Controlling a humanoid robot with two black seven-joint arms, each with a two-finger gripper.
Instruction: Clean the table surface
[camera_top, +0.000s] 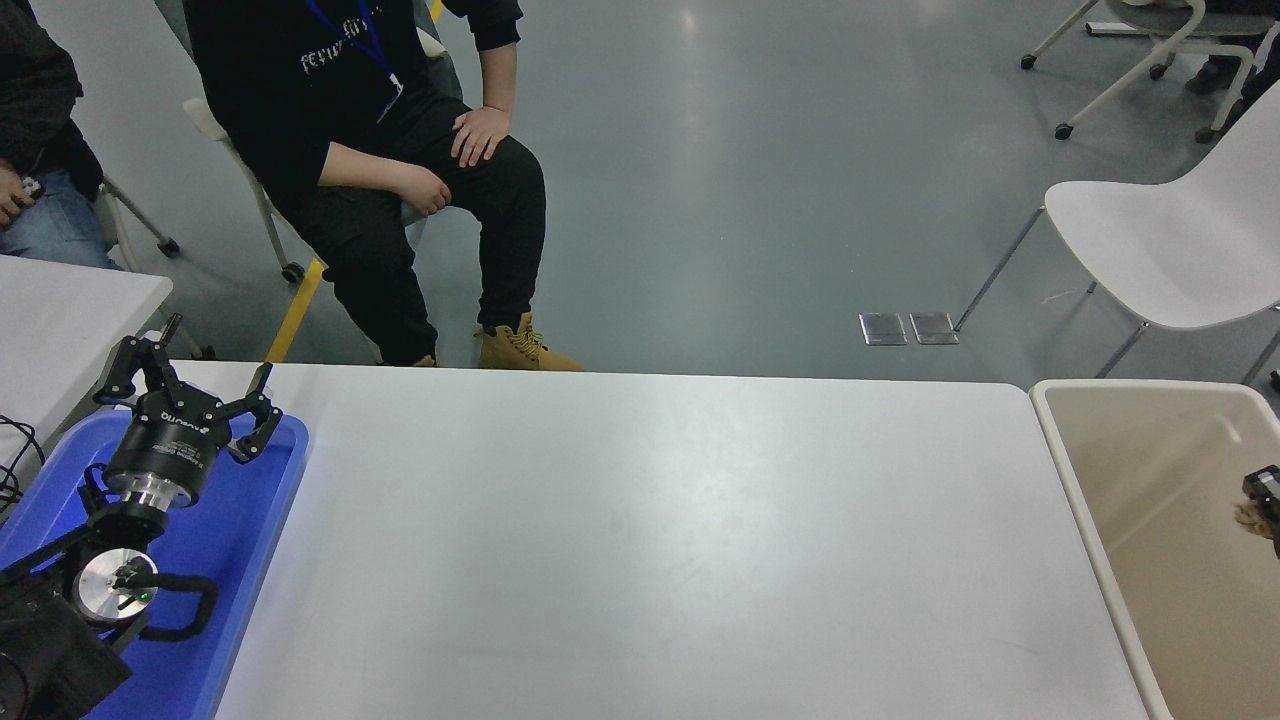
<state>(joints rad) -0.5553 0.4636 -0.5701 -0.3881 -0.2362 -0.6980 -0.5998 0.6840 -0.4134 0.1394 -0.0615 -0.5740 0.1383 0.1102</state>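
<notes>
1. The bench top lay broad and white across the middle of the room, between the blue tray at its left end and the beige bin hard against its right end. I saw nothing lying on it; only faint scuffs near the front right showed.

2. The right gripper just poked in at the right edge, over the inside of the bin. Something small and brownish sat at its tip. The jaws were clamped on it, though little of the gripper showed.

3. If that scrap was rubbish on its way out, I judged the sound way was to hold well inside the bin's walls before letting go, so nothing fell back onto the bench.

4. The left gripper was parked over the blue tray, jaws spread wide and holding nothing.

5. A person sat on a chair beyond the far edge, hands on their knees, well clear of both arms.
</notes>
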